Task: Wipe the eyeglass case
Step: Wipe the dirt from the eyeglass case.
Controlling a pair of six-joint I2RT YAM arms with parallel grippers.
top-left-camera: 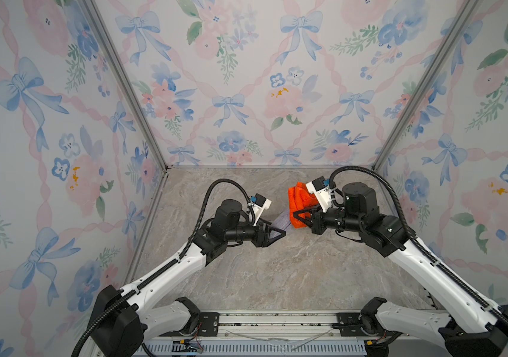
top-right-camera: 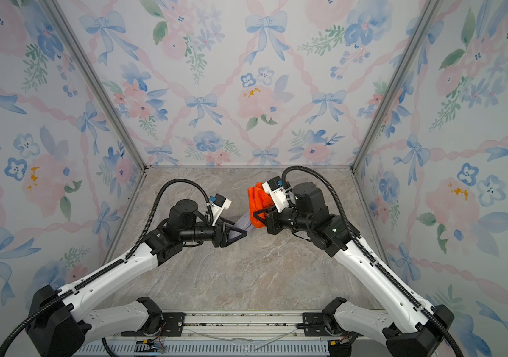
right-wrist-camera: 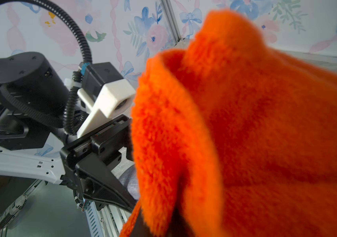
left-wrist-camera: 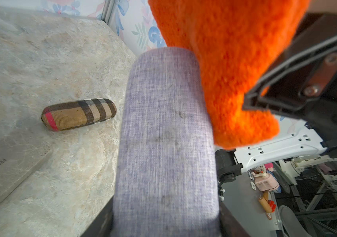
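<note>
Eyeglass case (left-wrist-camera: pixel 165 133), covered in lavender-grey woven fabric, is held above the marble table (top-left-camera: pixel 262 278) by the left gripper (top-left-camera: pixel 274 230). The jaws are clamped on its near end, and its far end points toward the right arm. The right gripper (top-left-camera: pixel 296 218) is closed on a bunched orange cloth (top-left-camera: pixel 300 197). In the left wrist view the cloth lies against one side of the case's far end, though actual contact is hard to confirm there. A second, plaid case (left-wrist-camera: pixel 79 113) lies flat on the table, apart from both grippers.
</note>
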